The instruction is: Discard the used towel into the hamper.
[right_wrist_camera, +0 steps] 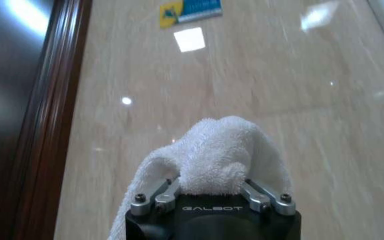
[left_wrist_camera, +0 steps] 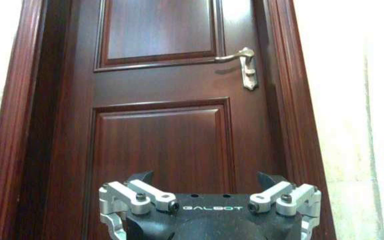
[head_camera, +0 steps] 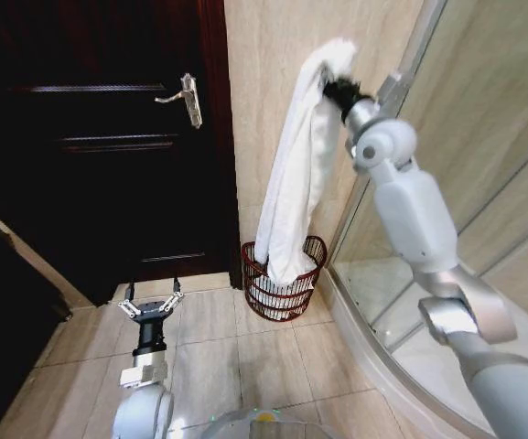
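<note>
Tiled bathroom, dark door upper left | right gripper [head_camera: 337, 90] pinches towel [head_camera: 291, 174] top fold; soft, limp, light; tail drapes into hamper [head_camera: 284, 294] centre frame | left gripper [head_camera: 151, 305] spread, idle lower left

white fluffy towel [head_camera: 296, 174] | dark reddish-brown barred hamper [head_camera: 284, 291] | very dark brown panelled door [head_camera: 99, 137], silver handle [head_camera: 183, 99] | beige marbled wall [head_camera: 273, 73] | pale beige floor tiles [head_camera: 209, 357] | silver-grey and black right gripper [right_wrist_camera: 212, 192] | blue-and-yellow sticker [right_wrist_camera: 190, 10]

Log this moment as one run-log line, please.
right gripper: shut on towel, raised | towel end in hamper | left gripper: open, idle
</note>
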